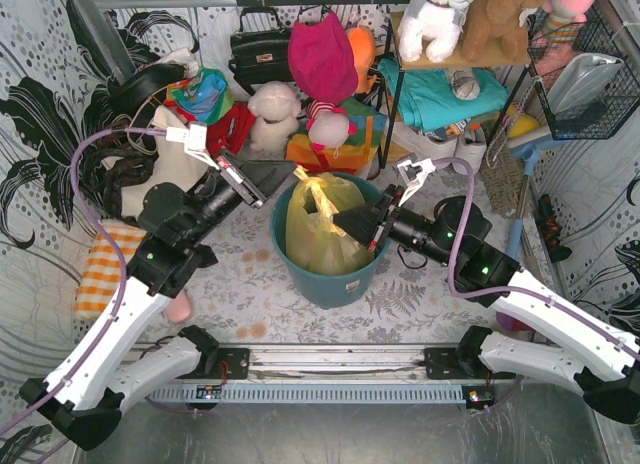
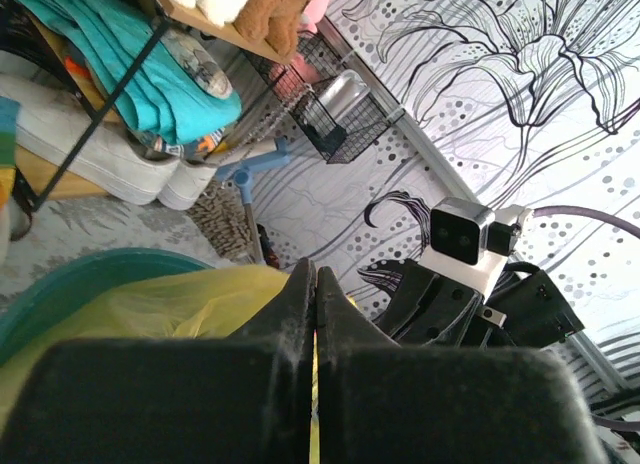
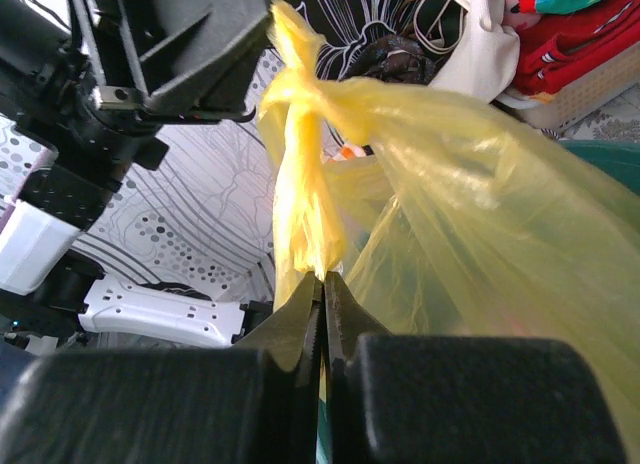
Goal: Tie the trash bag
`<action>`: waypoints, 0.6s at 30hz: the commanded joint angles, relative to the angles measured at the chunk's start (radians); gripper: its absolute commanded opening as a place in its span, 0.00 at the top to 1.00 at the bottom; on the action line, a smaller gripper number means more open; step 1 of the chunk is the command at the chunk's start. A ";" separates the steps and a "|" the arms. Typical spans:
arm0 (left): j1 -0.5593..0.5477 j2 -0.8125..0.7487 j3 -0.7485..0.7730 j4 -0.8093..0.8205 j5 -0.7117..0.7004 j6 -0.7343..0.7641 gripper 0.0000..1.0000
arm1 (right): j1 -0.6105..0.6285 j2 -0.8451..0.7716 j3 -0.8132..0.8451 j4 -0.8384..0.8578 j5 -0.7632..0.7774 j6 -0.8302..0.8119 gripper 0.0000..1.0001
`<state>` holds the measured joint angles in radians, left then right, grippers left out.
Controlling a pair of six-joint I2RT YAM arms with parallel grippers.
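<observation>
The trash bag (image 1: 318, 229) is thin, crinkled, translucent yellow plastic. It stands in a round, smooth teal bin (image 1: 335, 282) at the middle of the pale, leaf-patterned surface (image 1: 240, 294). Its top is gathered into a narrow peak.

In the top view the left pincer (image 1: 292, 171), a black wedge, meets that peak from 10 o'clock. The right pincer (image 1: 337, 221) reaches the bag from 3 o'clock.

Only the right wrist view shows the gathered film up close. It is a bunched lump with a ropy, twisted strand running down into the right pincer's tightly pressed fingers. The left pincer's tip sits at 11 o'clock against the strand's upper end.

The left wrist view adds that the left pincer's fingers are also pressed together, with a sliver of yellow caught between them. Looser film billows at 8 o'clock inside the bin's rim.
</observation>
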<state>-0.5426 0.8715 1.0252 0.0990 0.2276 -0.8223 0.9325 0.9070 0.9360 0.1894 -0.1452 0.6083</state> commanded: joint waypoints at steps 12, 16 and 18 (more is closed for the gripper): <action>0.002 -0.013 0.143 -0.217 -0.194 0.219 1.00 | 0.005 -0.040 0.124 -0.253 -0.068 -0.095 1.00; 0.002 0.011 0.134 -0.229 -0.247 0.245 1.00 | 0.004 -0.045 0.147 -0.370 -0.095 -0.107 1.00; 0.002 0.023 0.129 -0.240 -0.277 0.255 1.00 | 0.006 -0.045 0.146 -0.399 -0.102 -0.101 1.00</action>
<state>-0.5426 0.8856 1.1458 -0.1455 0.0452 -0.6235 0.9325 0.8776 1.0504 -0.0944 -0.2050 0.5301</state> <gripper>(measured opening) 0.008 0.003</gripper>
